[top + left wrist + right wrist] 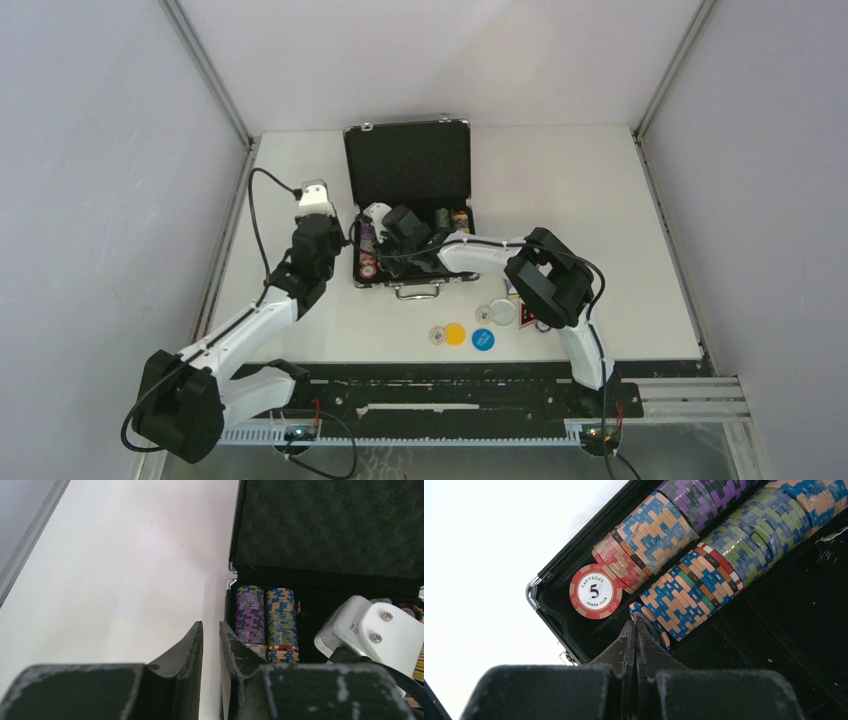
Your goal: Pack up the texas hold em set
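**Desk:** What is nearest the lens?
**Photographer:** Two white-and-black arms, bolted to a black rail (450, 395) at the near edge of a white table (620, 200). Just past the rail, loose on the bare top, lie a yellow button (455, 334), a blue button (483, 339) and a white button (503, 312). A red-black triangle token (527, 320) lies just beside the right arm's elbow.
**Desk:** And the case?
**Photographer:** The briefcase (385, 283) sits open mid-table. Its handle (418, 291) faces the arms and its lid (407, 165) stands upright at the back. Poker chip stacks (704, 565) lie in rows along its left side.
**Desk:** The pincers?
**Photographer:** The left gripper (210, 640) hangs at the case's left wall, its fingers a narrow gap apart with nothing between them. The right gripper (634, 622) is inside the case, pinched fully closed and holding nothing that shows. Its tips are at the near end of a blue-and-orange row, beside a red chip (595, 591) marked 5.
**Desk:** The room?
**Photographer:** Pale grey panels (90, 200) on three sides, with metal posts (205, 70) at the back corners
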